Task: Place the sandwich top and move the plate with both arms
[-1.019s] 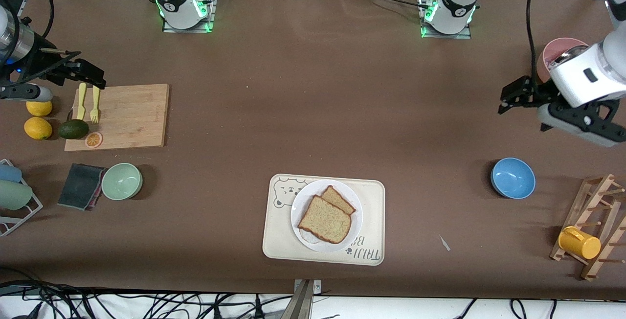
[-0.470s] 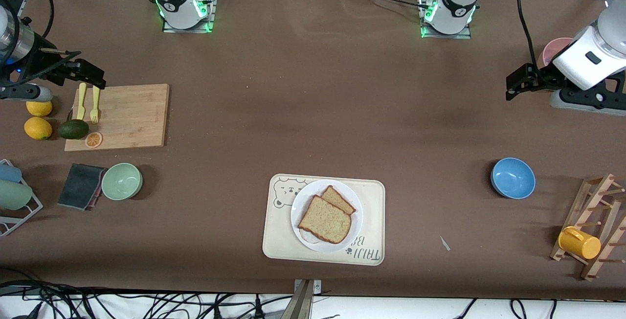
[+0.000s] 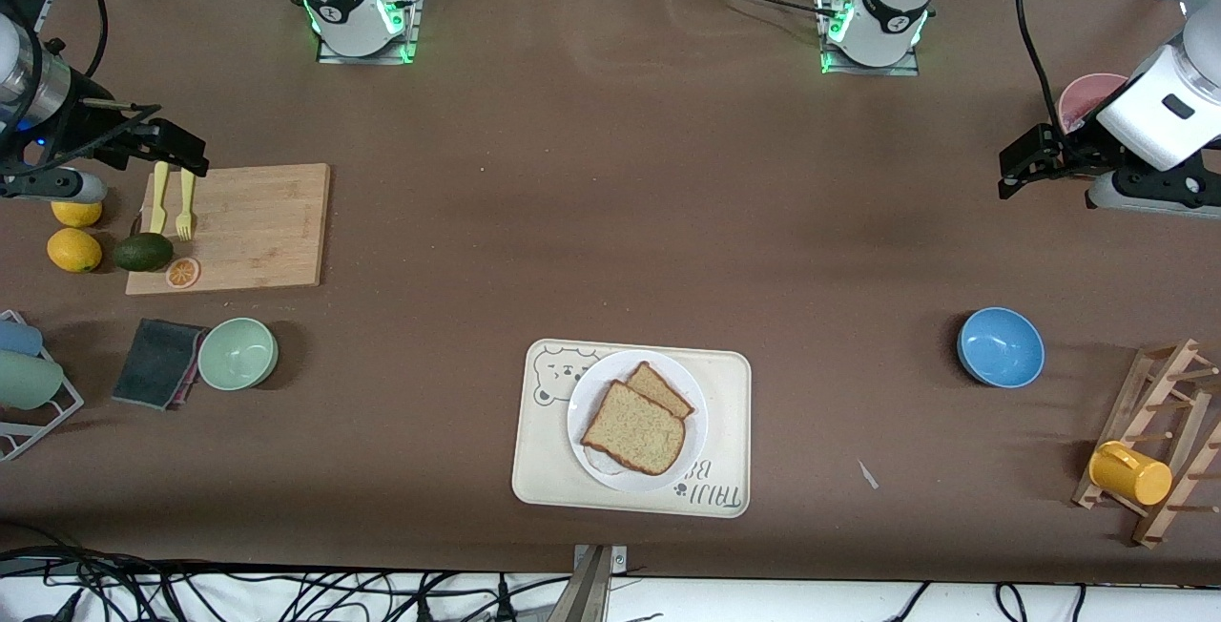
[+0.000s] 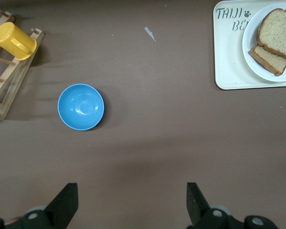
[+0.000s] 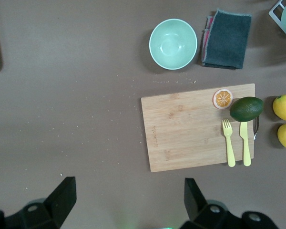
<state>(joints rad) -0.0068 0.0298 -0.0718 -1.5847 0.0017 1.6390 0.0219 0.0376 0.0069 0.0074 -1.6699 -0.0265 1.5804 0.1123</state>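
left arm (image 3: 1159, 112): drawn back toward its table end, fingers wide, empty | right gripper (image 3: 181, 147): unmoved over board (image 3: 250, 226), wide, empty | plate (image 3: 692, 431): on tray (image 3: 730, 383), not yet gripped | top (image 3: 634, 428): laid on plate, placing judged done

The brown table (image 3: 610, 221) carries a tray (image 3: 730, 431), a cutting board (image 3: 258, 221), a blue bowl (image 3: 1001, 346), a green bowl (image 3: 237, 353) and a wooden rack (image 3: 1159, 441).

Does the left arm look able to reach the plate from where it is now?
Probably yes: the left gripper hangs open over bare table, and nothing stands between it and the plate on the tray.
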